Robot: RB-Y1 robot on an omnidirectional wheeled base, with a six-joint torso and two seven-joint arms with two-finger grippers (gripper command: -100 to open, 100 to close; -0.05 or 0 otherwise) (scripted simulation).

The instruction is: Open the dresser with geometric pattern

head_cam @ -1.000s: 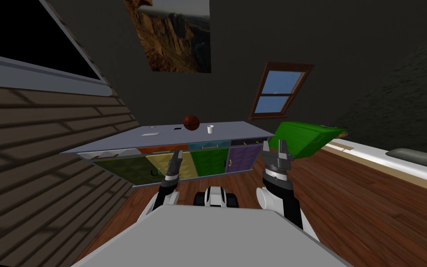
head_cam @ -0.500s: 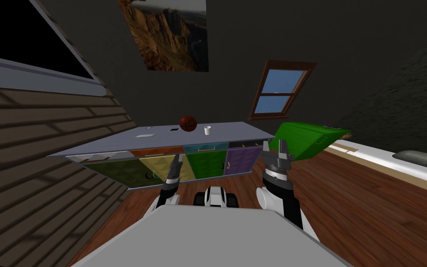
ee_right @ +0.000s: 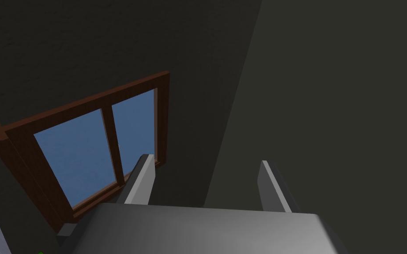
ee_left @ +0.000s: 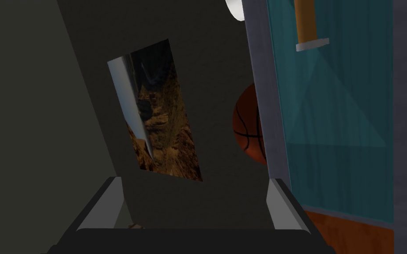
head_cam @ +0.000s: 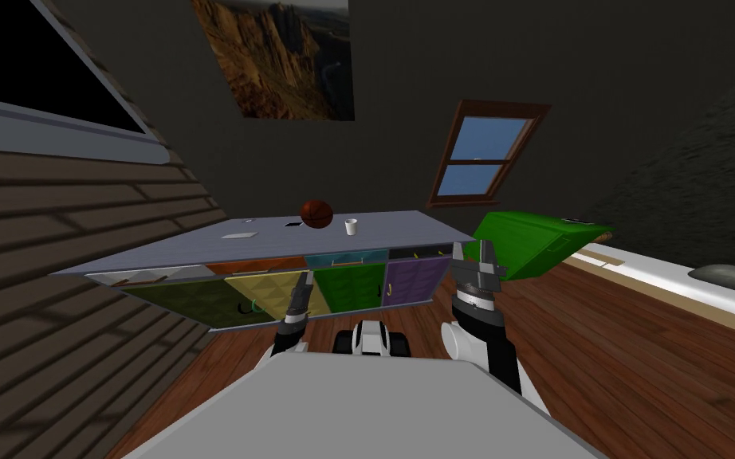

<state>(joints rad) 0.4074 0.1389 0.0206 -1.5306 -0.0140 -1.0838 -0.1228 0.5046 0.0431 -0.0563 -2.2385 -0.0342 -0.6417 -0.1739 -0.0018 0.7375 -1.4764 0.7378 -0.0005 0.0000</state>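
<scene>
Head view: this is the approach step, nothing gripped yet. The dresser (head_cam: 358, 287) with its patterned coloured fronts stands just ahead of both jaws. My left gripper (head_cam: 304, 280) hangs before the yellow door (head_cam: 266, 288), whose curved handle (head_cam: 256, 305) is just beside it. The right gripper (head_cam: 473, 255) is raised near the dresser's end.

Left wrist view: jaws apart and empty, with a teal drawer front (ee_left: 330, 110) beyond 1 finger and a basketball (ee_left: 249, 128) past the top's edge.

Right wrist view: jaws apart, empty.

Next, I judge, the left jaws must swing onto a handle, close and pull.

Against 1 s ago the whole head picture has slid, which is my own move, not the dresser's
</scene>
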